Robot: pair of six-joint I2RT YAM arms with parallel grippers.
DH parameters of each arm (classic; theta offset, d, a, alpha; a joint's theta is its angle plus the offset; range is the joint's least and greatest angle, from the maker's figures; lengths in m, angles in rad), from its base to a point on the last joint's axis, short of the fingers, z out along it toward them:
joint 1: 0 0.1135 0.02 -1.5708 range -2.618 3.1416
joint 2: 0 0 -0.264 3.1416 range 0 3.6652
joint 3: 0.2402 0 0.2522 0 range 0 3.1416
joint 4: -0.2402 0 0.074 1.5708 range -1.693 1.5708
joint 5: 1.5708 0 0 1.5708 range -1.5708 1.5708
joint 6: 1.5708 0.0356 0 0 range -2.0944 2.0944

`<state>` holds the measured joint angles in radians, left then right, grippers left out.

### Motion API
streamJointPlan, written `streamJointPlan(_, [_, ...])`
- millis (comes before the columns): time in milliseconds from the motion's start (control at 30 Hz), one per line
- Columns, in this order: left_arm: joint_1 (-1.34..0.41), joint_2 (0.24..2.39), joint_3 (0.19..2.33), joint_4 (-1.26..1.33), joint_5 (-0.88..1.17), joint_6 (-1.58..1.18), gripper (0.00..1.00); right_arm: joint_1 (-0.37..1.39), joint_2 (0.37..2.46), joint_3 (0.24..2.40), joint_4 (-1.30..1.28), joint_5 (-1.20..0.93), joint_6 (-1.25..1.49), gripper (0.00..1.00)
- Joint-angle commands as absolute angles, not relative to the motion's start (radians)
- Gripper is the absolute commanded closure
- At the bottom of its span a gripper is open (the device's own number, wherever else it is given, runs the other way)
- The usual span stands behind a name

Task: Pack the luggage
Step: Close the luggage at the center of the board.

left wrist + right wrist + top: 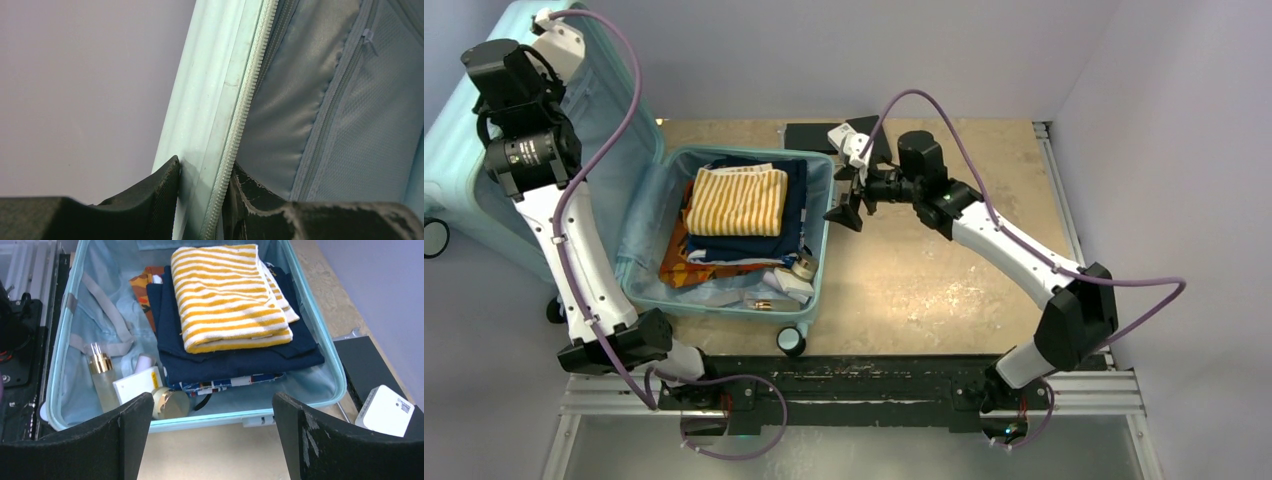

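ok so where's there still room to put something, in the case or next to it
Inside the luggage, the lining strip between its left wall and the folded clothes is mostly free. The tabletop right of the luggage, out to the right arm, is bare. Crowded: the near right corner, full of toiletries.

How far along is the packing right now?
Done: folded clothes, a striped towel on top and toiletries lie in the luggage. In hand: the left claw grips the raised lid at its zipper edge; the right claw hangs open beside the case. Left: swing the lid down and zip.
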<state>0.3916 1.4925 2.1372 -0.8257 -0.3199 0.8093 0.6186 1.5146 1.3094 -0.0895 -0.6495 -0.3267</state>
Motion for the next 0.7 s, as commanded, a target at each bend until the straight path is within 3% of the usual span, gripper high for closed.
streamJointPlan(0, [0.286,1.475,2.125,-0.937,-0.307,0.727,0.69,0.614,1.534,1.384,-0.038,-0.681,-0.242,0.09])
streamJointPlan(667, [0.010,1.483,2.120,-0.991,-0.429,0.605,0.70,0.619,1.655,1.431,0.133,-0.801,-0.027,0.14])
